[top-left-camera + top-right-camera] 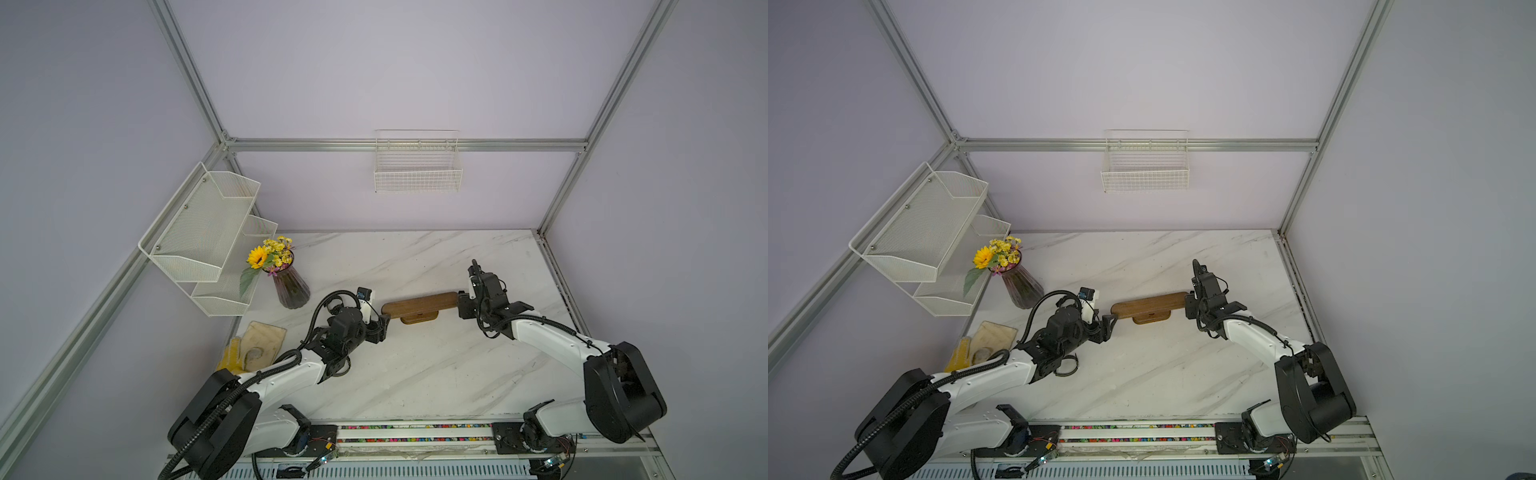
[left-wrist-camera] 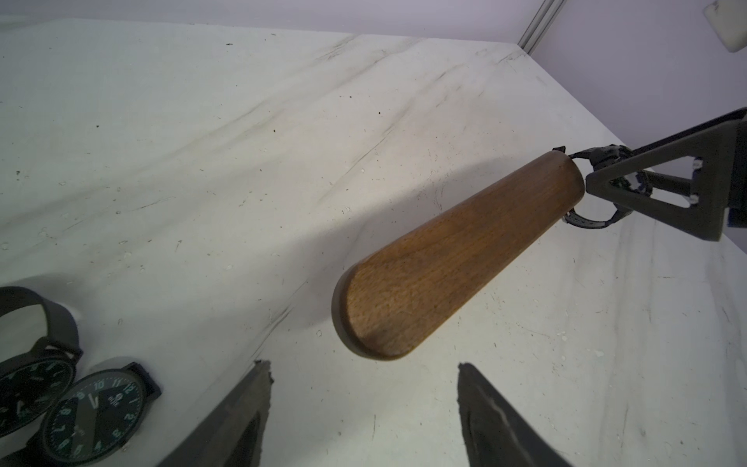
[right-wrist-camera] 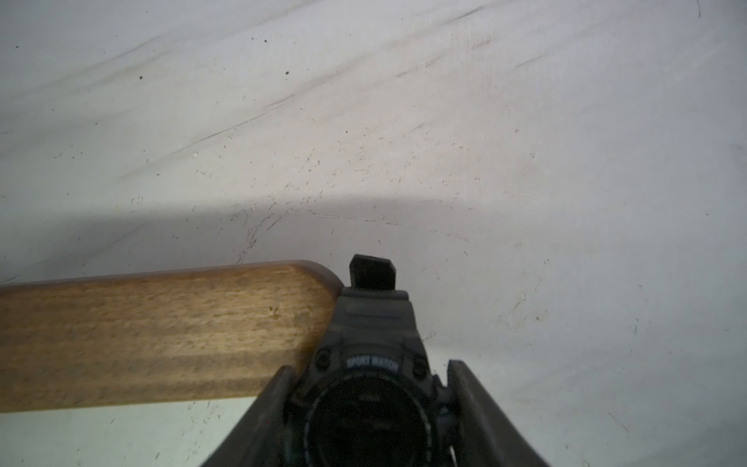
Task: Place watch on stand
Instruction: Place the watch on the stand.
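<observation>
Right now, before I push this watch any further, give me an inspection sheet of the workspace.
Surface: marble-pattern tabletop, scuffed and speckled.
Job's things: stand upright, bar bare along its length; sport watch at its right end, cannot tell whether the strap is over the tip; two spare watches lying on the tabletop, partly hidden by the left arm in the top views.
Clutter: vase of flowers; tan and yellow item, unidentified.
Grippers: right pincer shut on the sport watch; left pincer open, just short of the stand's other end.
Cables: black hoses looped at the left wrist, off the stand.
Surroundings: wire basket and mesh shelf on the walls.
</observation>
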